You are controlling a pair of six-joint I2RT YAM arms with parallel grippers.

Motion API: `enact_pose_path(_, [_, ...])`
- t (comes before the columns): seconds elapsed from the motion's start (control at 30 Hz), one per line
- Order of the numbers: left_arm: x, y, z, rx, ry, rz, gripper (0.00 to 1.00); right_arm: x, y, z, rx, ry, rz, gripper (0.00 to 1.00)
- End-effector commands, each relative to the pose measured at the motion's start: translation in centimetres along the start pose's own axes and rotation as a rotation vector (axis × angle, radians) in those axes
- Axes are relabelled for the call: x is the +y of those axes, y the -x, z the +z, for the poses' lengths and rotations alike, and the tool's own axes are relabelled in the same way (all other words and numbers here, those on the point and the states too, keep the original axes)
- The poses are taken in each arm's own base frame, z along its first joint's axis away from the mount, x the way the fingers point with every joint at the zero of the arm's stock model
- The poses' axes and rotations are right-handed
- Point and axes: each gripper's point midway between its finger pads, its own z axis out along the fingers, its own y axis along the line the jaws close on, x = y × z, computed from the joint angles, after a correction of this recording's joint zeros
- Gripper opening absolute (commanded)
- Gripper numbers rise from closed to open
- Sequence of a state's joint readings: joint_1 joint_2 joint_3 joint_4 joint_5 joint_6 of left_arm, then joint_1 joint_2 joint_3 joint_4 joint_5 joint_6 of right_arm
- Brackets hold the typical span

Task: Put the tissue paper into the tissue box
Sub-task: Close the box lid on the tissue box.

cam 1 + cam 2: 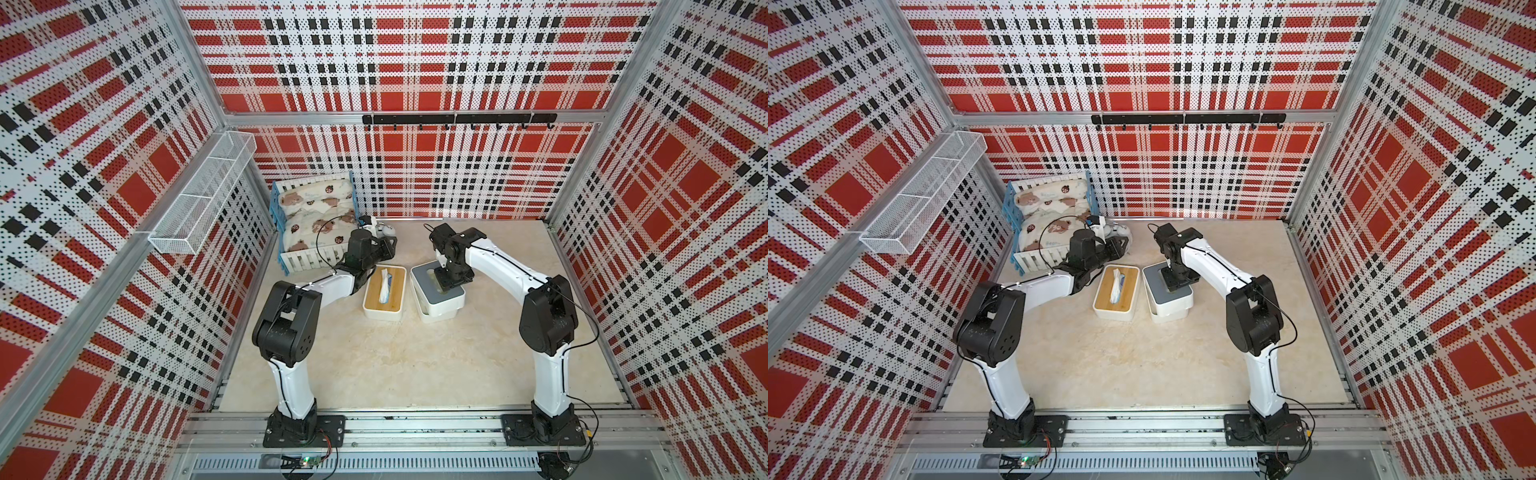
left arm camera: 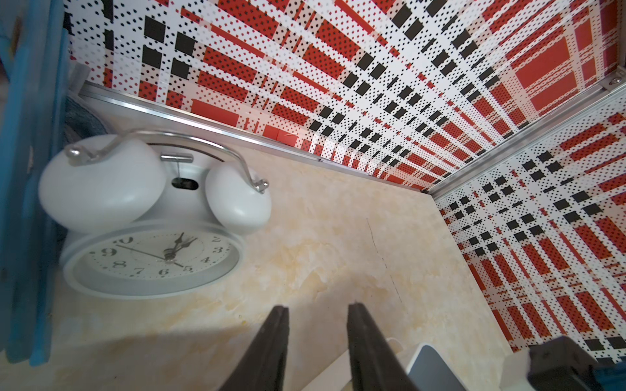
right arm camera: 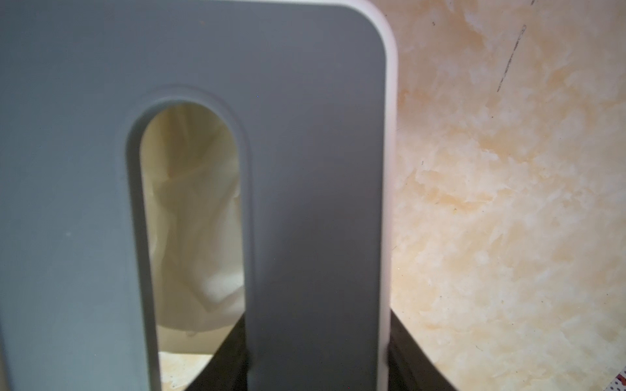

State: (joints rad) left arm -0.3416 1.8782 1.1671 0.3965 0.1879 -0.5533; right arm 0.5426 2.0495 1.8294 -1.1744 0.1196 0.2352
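The right gripper (image 3: 316,318) clenched the grey, white-rimmed plastic lid (image 3: 305,135), 1 finger (image 3: 227,365) through its oval slot, over the white tissue box (image 1: 436,313). Inside lay crumpled white tissue paper (image 3: 196,220). The left gripper (image 2: 318,309) hung released, empty, near a white twin-bell alarm clock (image 2: 152,260).

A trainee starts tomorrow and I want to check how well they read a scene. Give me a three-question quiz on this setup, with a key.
1. True or false: the right tool grips the grey lid.
2. Which box has tissue sticking out of its top? A) the wood-topped box B) the grey box
3. Fill in: the white thing on the table ahead of the open left tool is a ____.
Key: 1 true; 2 A; 3 clock.
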Motion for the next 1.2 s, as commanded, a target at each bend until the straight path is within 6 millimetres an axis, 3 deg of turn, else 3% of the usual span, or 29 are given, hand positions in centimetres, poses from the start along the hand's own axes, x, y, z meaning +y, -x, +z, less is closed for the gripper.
enact_pose_path(0.0, [-0.7, 1.1, -0.4, -0.028, -0.029, 0.007, 0.36, -0.6, -0.8, 1.1, 0.073, -0.033, 0.019, 0.27])
enact_pose_path(0.23, [-0.8, 1.0, -0.4, -0.026, -0.032, 0.006, 0.35, 0.1, -0.6, 2.7, 0.122, -0.013, 0.021, 0.27])
enact_pose_path(0.37, [-0.8, 1.1, -0.5, -0.027, -0.033, 0.006, 0.35, 1.1, -2.2, 3.7, 0.183, 0.022, -0.017, 0.27])
enact_pose_path(0.6, [-1.0, 1.1, -0.3, -0.024, -0.041, 0.007, 0.36, 0.3, -5.5, 2.0, 0.192, 0.007, -0.030, 0.28])
enact_pose_path(0.7, [-1.0, 1.0, -0.3, -0.025, -0.039, 0.007, 0.35, 0.0, -6.0, 1.0, 0.183, 0.001, -0.027, 0.28])
enact_pose_path(0.93, [-1.1, 0.8, -0.3, -0.022, -0.038, 0.008, 0.35, 0.1, -4.4, 0.3, 0.159, 0.006, -0.031, 0.28])
enact_pose_path(1.17, [-1.3, 0.9, -0.3, -0.022, -0.042, 0.010, 0.35, 1.0, -2.8, 2.7, 0.186, 0.030, -0.047, 0.27])
